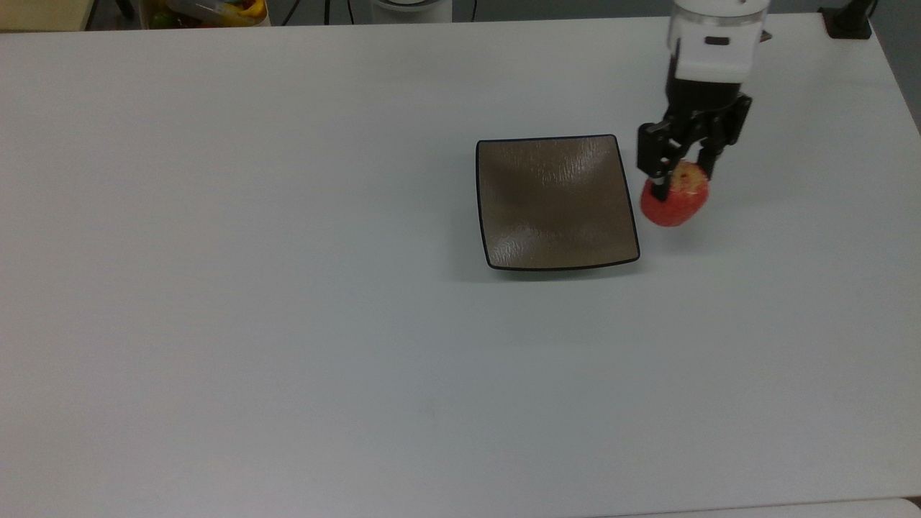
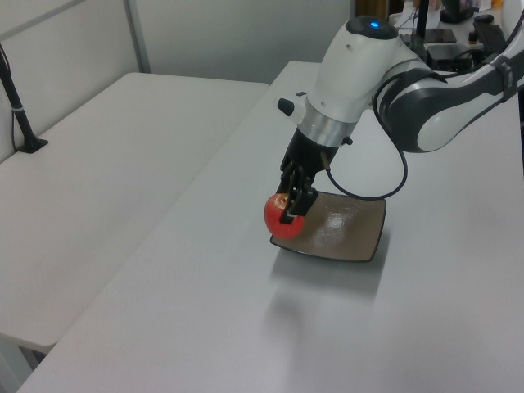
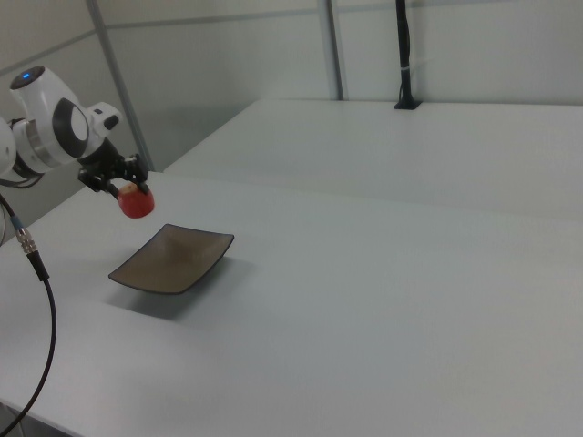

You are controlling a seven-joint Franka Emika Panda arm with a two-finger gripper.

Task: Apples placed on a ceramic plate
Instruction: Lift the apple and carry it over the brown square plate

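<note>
The red apple (image 1: 674, 202) is held clamped in the pincer (image 1: 680, 181), raised off the counter (image 1: 288, 345) for carriage, at 3 o'clock of the square ceramic plate (image 1: 555, 208).

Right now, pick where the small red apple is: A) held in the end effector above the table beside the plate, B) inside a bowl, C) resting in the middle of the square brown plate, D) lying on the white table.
A: the end effector grips the small red apple aloft beside the square brown ceramic plate.

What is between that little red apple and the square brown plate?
Nothing: in the top view, bare white table separates the small red apple, held aloft by the tool, from the glossy brown plate.
</note>
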